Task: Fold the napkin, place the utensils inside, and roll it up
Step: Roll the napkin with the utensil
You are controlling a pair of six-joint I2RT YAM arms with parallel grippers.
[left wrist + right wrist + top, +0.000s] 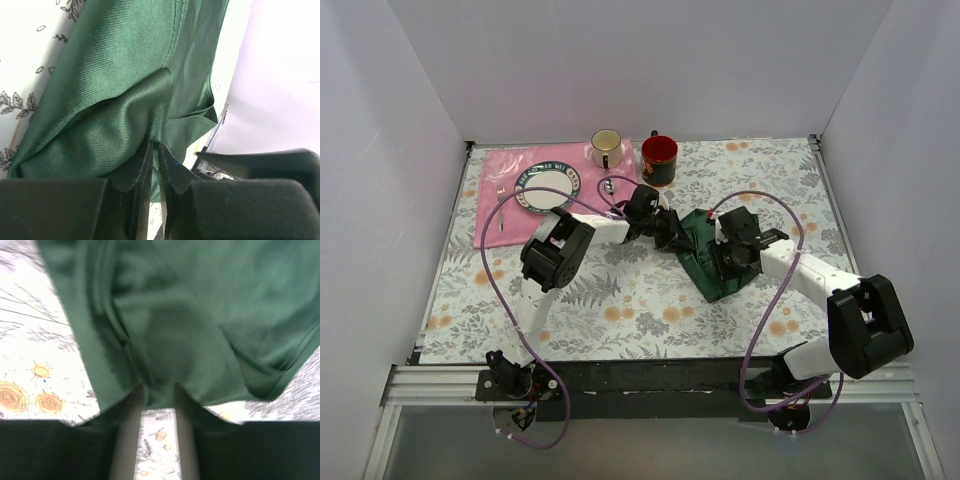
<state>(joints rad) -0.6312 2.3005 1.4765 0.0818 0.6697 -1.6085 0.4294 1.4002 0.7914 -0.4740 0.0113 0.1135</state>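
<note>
**Fingers [135, 175] on the napkin [115, 100]: fold under way, utensils and roll to come**

Closest in, my left hand [155, 146] has its two fingers drawn nearly together on a ridge of the dark green cloth, a thin pinch with the fabric rising from the tips. My right hand [159, 390] has its fingers a narrow way apart with nothing between the tips, the same cloth lying below them. That view is blurred.

From above, the napkin sits a little right of the middle of the surface [620, 300], apart from every edge. It lies as a broad, loosely folded piece under and between my hands. Layers and hems overlap, so I judge the folding begun but not finished: the shape is lumpy, not a flat, squared packet.

No utensils lie on or in the cloth as far as I can see, and I cannot pick out the black-handled ones anywhere. My left arm may hide them. The pink placemat [500, 170] fills the far left corner, with a cream mug [606, 148] and a red mug [659, 160] at the far edge. By my reckoning, what is left is to flatten the fold, lay the utensils in, then roll.
</note>
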